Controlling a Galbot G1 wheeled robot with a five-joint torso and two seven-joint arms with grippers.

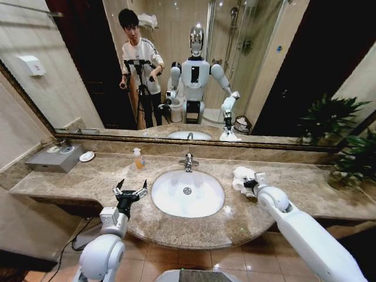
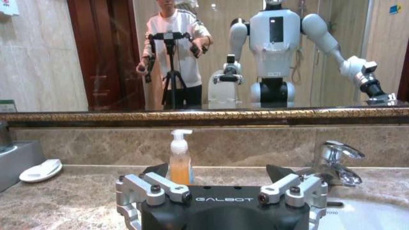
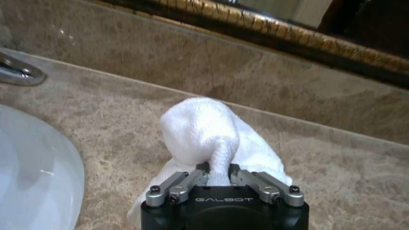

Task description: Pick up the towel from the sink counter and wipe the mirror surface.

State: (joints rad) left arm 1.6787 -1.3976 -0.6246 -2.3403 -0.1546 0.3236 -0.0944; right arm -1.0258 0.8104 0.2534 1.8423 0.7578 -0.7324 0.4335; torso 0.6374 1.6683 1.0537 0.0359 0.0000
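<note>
1. The mirror surface [image 1: 194, 64] spans the wall at 12 o'clock, above the sink counter [image 1: 88, 182].
2. The basin [image 1: 188, 194] sits centre; the towel [image 1: 242, 178] lies at its 3 o'clock.
3. The right gripper [image 3: 219, 178] pinches a towel fold; so thin a hold may slip on lifting.
4. The left gripper [image 1: 130, 191] hovers spread wide, holding nothing, at 9 o'clock.

Setting: bathroom, hotel-style washroom. Evidence: long beige-brown marble sink counter [image 1: 82, 179] with curved front; white oval basin [image 1: 188, 194] with chrome faucet [image 1: 188, 161]; wall-wide mirror surface [image 1: 247, 70] in a bronze-gold frame; orange soap pump bottle [image 1: 138, 158]; white soap dish [image 1: 87, 156]; wall dispenser [image 1: 30, 65]; tiled walls and glass shower enclosure reflected; potted plant [image 1: 352, 161] at counter's end.
</note>
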